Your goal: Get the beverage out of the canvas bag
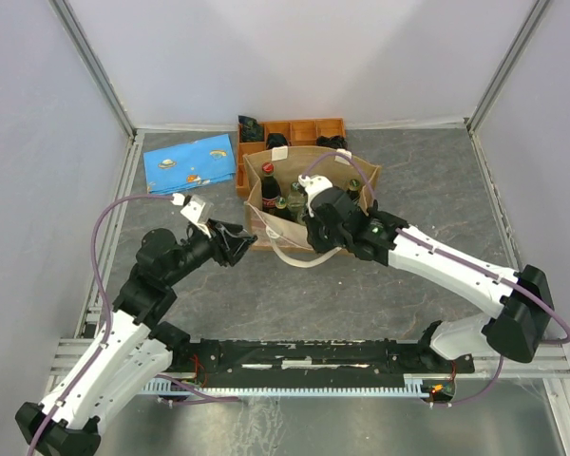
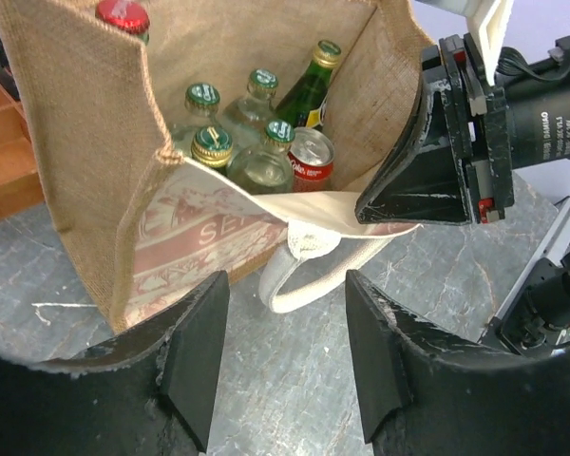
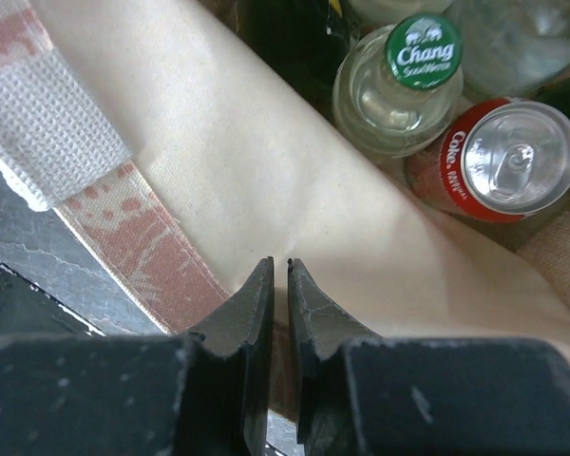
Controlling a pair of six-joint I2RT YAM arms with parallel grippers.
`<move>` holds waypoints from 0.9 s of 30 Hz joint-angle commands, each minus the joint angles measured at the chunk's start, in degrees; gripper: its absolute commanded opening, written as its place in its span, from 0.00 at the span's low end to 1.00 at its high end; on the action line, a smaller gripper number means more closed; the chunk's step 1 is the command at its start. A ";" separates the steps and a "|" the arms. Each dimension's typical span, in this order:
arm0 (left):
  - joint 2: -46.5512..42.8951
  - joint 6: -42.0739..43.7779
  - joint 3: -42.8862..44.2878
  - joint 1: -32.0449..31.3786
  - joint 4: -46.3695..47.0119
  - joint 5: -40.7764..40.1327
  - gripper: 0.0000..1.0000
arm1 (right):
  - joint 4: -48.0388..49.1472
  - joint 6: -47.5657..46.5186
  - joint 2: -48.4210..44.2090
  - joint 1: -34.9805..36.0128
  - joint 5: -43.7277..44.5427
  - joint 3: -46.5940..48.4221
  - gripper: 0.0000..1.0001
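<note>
The tan canvas bag (image 1: 361, 176) stands open at the table's back centre. It holds several drinks: a red-capped dark bottle (image 1: 268, 173), green-capped clear bottles (image 2: 205, 98), a green bottle (image 2: 312, 81) and a red cola can (image 2: 312, 158). My right gripper (image 1: 313, 226) is shut on the bag's front wall, its cream lining (image 3: 266, 161) folded outward under the fingers. The can (image 3: 509, 158) and a Chang bottle (image 3: 422, 49) lie just beyond. My left gripper (image 2: 283, 351) is open and empty, high over the table by the bag's front left corner (image 2: 123, 285).
An orange compartmented tray (image 1: 304, 128) stands right behind the bag. A flat blue patterned cloth (image 1: 190, 161) lies at the back left. A cream handle loop (image 2: 304, 275) hangs onto the table in front of the bag. Metal frame rails edge the table.
</note>
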 commanded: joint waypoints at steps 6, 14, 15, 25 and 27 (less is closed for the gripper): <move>-0.27 -4.42 -3.50 -0.35 4.33 -0.51 0.62 | -2.20 2.53 2.64 2.65 -0.43 -4.99 0.18; 1.05 -4.50 -4.92 -0.37 4.71 -2.41 0.64 | -1.88 3.27 12.07 3.31 -2.04 -7.14 0.14; 1.02 -4.51 -5.00 -0.37 5.05 -2.44 0.65 | -1.92 3.23 12.34 3.35 -1.44 -6.96 0.13; 3.03 -2.88 -4.23 -0.42 6.84 0.77 0.69 | -5.11 2.10 8.70 3.59 4.56 -0.32 0.18; 3.37 -2.55 -4.08 -0.44 6.96 1.34 0.69 | -6.23 1.59 6.95 3.61 6.31 2.28 0.21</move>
